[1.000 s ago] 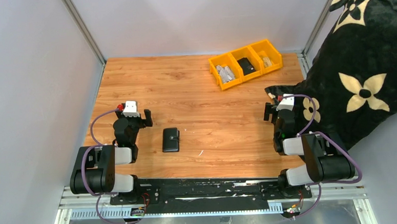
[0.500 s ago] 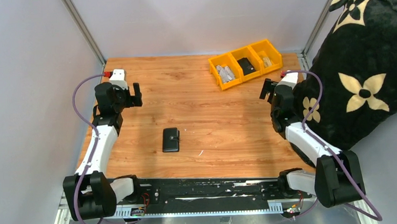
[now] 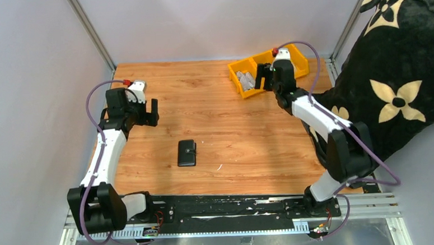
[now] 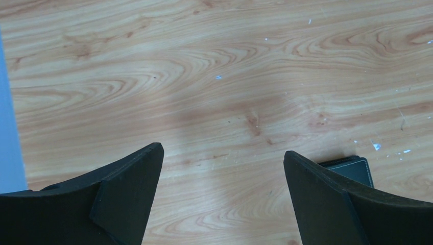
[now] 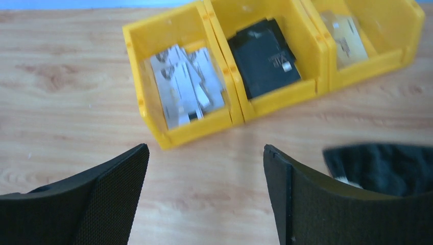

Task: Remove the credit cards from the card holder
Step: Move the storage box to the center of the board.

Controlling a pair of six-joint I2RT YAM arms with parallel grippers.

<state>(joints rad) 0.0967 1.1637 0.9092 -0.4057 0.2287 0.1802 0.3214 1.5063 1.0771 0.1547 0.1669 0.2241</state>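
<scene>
A shut black holder point(image 3: 186, 152) lies flat on the wooden tabletop point(image 3: 232, 133), towards the front edge and closer to the left arm. Its snap strap appears fastened, and any cards inside are hidden. It looks light, soft and apt to skid on the smooth wood, so it probably needs pinning at one end while the strap tab is lifted. The cards within should be stiff, thin and slick, best pinched by an exposed edge.

Beyond it to the left, the left claw point(image 4: 222, 153) hangs spread wide and empty above bare wood. At the far side the right claw point(image 5: 205, 148), also spread and empty, hovers near three yellow bins point(image 5: 224, 61). A black flower-patterned cloth point(image 3: 403, 73) bulks at the right.

Only the overhead view shows the whole holder and both arms; the left wrist catches just one corner of it beside a finger. The right wrist alone shows the bins' contents plainly: loose pale cards point(image 5: 184, 84) in the left one, a chunky black item point(image 5: 263, 56) in the middle, tan pieces point(image 5: 347, 41) in the right.
</scene>
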